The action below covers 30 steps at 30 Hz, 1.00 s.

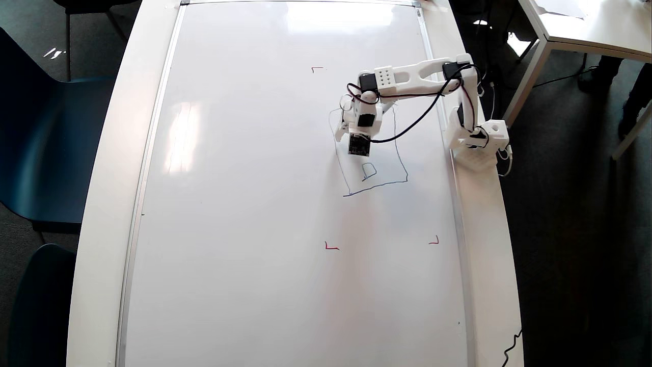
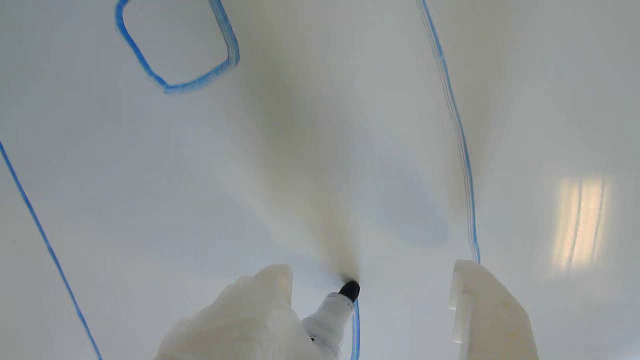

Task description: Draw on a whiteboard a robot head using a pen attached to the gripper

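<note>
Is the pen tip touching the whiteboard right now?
Touching. In the wrist view the pen has its dark tip down on the whiteboard, its shadow converges right at the tip, and a fresh blue line runs from that point.

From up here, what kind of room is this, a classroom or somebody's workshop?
Probably an office or classroom, though I can't be sure. A big whiteboard lies flat on a long white table, blue chairs stand beside it, and another pale table stands on dark carpet.

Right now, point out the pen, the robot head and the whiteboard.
pen (image 2: 334, 307): wrist view, pale barrel behind the dark tip.
robot head (image 1: 402, 168): overhead view, right outline stroke.
whiteboard (image 1: 244, 204): overhead view, bare white surface.
</note>
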Each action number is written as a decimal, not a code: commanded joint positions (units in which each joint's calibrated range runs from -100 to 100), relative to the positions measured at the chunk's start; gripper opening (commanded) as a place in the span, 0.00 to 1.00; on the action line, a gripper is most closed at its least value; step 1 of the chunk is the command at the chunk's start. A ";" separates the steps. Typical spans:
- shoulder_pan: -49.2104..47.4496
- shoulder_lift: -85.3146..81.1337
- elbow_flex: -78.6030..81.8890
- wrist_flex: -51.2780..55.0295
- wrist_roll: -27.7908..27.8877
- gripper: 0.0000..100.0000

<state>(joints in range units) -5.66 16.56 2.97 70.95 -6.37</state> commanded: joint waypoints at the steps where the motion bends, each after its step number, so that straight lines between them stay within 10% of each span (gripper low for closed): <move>1: -2.85 -0.84 0.44 0.99 -0.92 0.21; 30: 8.27 -9.39 11.78 2.47 1.06 0.21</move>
<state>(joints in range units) 1.51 8.85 15.40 73.65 -5.57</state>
